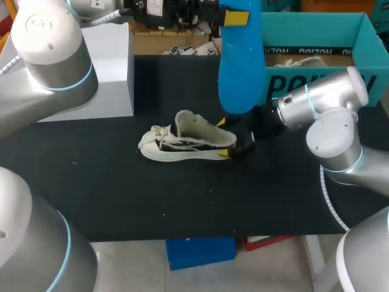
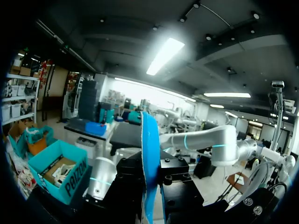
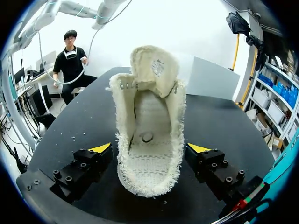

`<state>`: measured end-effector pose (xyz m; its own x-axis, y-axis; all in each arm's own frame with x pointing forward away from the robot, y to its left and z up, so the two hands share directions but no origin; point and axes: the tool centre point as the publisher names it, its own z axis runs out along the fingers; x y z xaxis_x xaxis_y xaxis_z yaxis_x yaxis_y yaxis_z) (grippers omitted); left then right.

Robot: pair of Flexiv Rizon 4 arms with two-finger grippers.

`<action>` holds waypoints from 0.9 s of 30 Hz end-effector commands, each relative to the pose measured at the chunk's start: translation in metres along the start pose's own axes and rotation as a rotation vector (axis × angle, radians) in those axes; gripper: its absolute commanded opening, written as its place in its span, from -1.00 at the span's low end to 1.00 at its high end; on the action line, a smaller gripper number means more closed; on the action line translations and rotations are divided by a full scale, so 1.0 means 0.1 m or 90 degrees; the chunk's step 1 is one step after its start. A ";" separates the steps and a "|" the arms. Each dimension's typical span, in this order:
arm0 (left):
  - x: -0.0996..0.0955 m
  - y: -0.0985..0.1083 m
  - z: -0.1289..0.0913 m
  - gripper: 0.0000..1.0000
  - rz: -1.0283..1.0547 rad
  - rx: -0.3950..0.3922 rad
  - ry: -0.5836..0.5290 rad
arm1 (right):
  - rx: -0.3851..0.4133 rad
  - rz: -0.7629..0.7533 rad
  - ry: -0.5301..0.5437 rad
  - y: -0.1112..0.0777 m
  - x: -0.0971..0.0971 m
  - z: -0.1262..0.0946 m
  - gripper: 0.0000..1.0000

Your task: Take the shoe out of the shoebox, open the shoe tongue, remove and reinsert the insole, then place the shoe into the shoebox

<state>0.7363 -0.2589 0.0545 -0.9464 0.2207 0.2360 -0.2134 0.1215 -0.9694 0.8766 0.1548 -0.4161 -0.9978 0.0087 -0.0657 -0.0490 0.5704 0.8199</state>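
A cream low-top shoe (image 1: 182, 144) lies on its sole in the middle of the black table, toe to the left, tongue pulled up. Its inside (image 3: 148, 140) shows the bare stitched base. My right gripper (image 1: 234, 147) stands open around the heel, a yellow-tipped finger (image 3: 100, 149) on either side, neither clearly pressing. The blue insole (image 1: 240, 61) hangs upright above the table behind the shoe, with my left gripper (image 1: 234, 15) shut on its upper end. In the left wrist view the insole (image 2: 149, 158) stands edge-on between the black fingers. The teal shoebox (image 1: 358, 36) sits open at the back right.
A white block (image 1: 109, 67) stands at the back left of the table. Another cream shoe lies inside the shoebox. The shoebox (image 2: 70, 179) also shows below the left gripper. Bare black mat (image 1: 182, 201) stretches in front of the shoe.
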 end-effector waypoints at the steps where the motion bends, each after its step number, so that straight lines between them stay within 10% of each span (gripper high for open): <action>1: 0.00 0.01 0.02 -1.00 0.001 0.002 -0.003 | 0.002 0.001 0.005 0.00 -0.02 0.02 1.00; 5: 0.00 0.01 0.02 -1.00 0.001 0.002 -0.003 | 0.048 -0.003 0.016 0.04 -0.04 -0.11 1.00; 17: 0.00 0.01 0.02 -1.00 0.001 0.002 -0.003 | 0.389 0.008 0.056 0.25 -0.21 -0.49 1.00; 27: 0.00 0.01 0.02 -1.00 0.001 0.002 -0.003 | 0.512 0.004 0.046 0.37 -0.35 -0.31 1.00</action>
<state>0.7363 -0.2589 0.0545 -0.9464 0.2206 0.2360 -0.2134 0.1215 -0.9694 0.9003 0.1366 -0.3631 -0.9996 -0.0270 -0.0083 -0.0278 0.8862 0.4625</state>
